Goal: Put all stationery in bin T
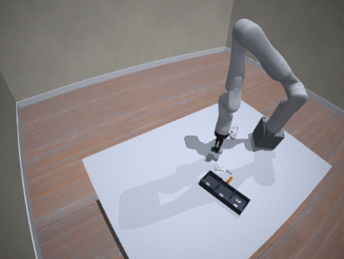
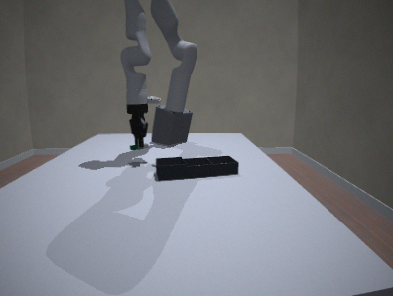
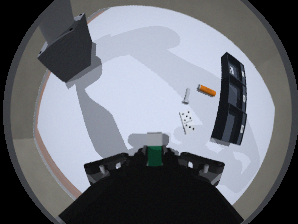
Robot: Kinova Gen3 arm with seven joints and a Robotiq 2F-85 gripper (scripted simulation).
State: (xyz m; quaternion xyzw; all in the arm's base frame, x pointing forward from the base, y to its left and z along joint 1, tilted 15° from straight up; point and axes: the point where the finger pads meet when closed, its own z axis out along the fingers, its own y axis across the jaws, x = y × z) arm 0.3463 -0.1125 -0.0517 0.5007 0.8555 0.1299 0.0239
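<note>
My gripper [image 1: 216, 149] [image 2: 137, 146] [image 3: 154, 150] is shut on a small green block with a pale end, low over the table behind the bins. The green block [image 3: 155, 159] shows between the fingertips in the wrist view, and its edge shows green in the top and exterior views. The three joined black bins [image 1: 220, 199] [image 2: 198, 171] [image 3: 217, 117] stand on the table. Their pale labels are too small to read. A small light thing [image 1: 238, 200] [image 3: 231, 71] lies in one end bin. An orange cylinder [image 1: 229, 179] [image 3: 206, 90] lies beside the bins.
A small grey bolt-like piece [image 1: 228, 172] [image 3: 186, 95] lies near the orange cylinder. A white piece with dark dots [image 1: 218, 168] [image 3: 186, 117] lies between my gripper and the bins. The robot's dark base [image 1: 268, 136] [image 2: 171, 126] [image 3: 70, 52] stands at the table's back.
</note>
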